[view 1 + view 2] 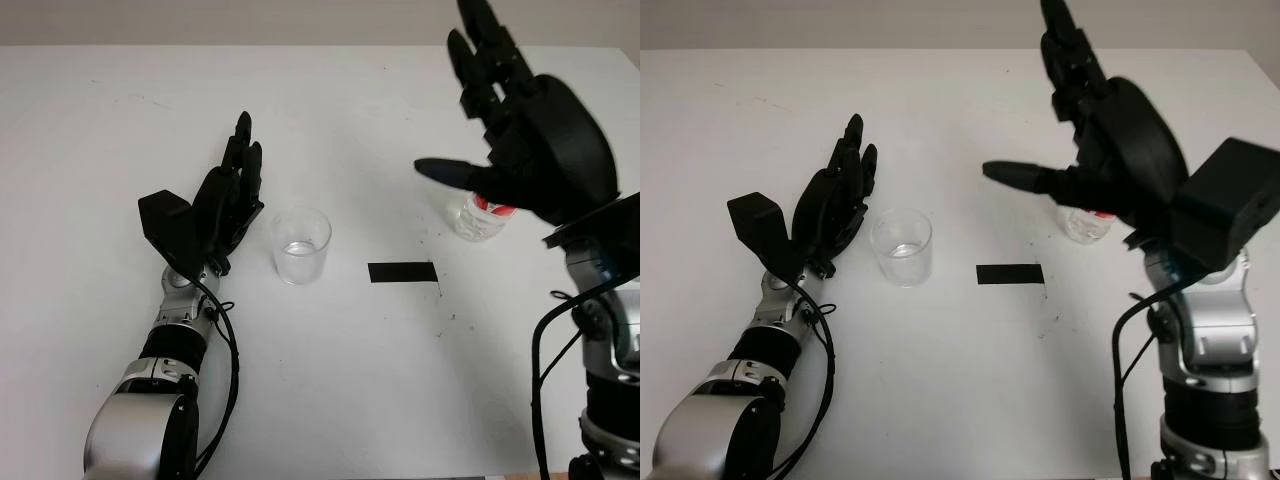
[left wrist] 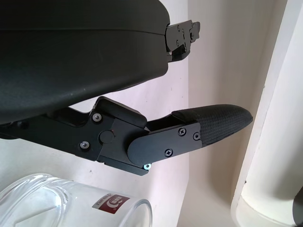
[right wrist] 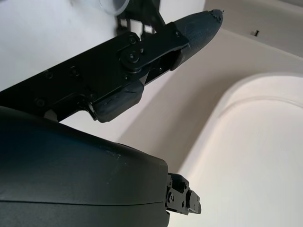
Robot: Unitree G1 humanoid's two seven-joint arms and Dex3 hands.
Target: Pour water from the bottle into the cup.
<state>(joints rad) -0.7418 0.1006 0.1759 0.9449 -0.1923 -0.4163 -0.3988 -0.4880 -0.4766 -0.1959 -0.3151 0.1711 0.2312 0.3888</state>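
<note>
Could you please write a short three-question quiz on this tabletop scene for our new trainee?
1. True or false: the right hand already grips the bottle.
2. Which hand is beside the cup? A) left hand B) right hand
3. What lies on the table between cup and bottle?

Key
1. False: it is open, raised above the bottle.
2. A: it is open, apart from the cup.
3. A strip of black tape.
</note>
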